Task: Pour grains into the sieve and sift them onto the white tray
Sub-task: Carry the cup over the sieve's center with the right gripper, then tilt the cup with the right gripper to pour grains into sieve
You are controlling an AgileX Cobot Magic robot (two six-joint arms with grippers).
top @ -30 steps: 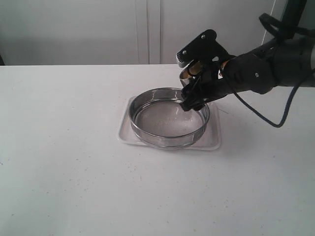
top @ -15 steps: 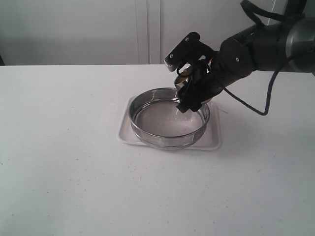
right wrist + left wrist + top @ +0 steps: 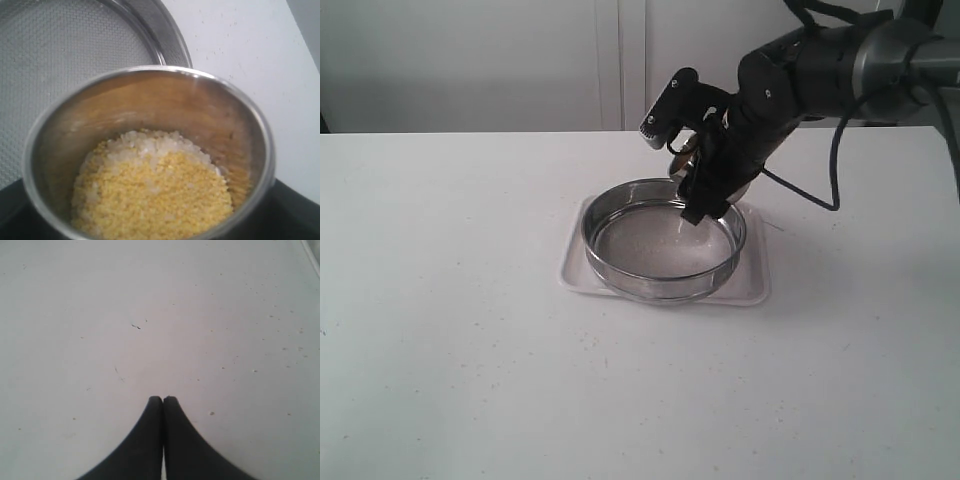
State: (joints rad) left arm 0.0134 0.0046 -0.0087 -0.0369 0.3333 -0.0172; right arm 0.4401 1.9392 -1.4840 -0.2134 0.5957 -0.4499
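Right fingers (image 3: 714, 178): grip the steel cup (image 3: 150, 100), tilted above the sieve (image 3: 663, 262).
Grains (image 3: 155, 200): inside cup.
Left fingers (image 3: 145, 440): closed, empty, above the desk (image 3: 100, 315).

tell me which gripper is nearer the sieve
Right. The right gripper holds the steel cup of grains above the sieve's rim; the left gripper is shut over the tabletop, outside the exterior view.

R end effector (image 3: 672, 168) w/ cup (image 3: 150, 85) shifted left, tipped further over sieve (image 3: 620, 262).
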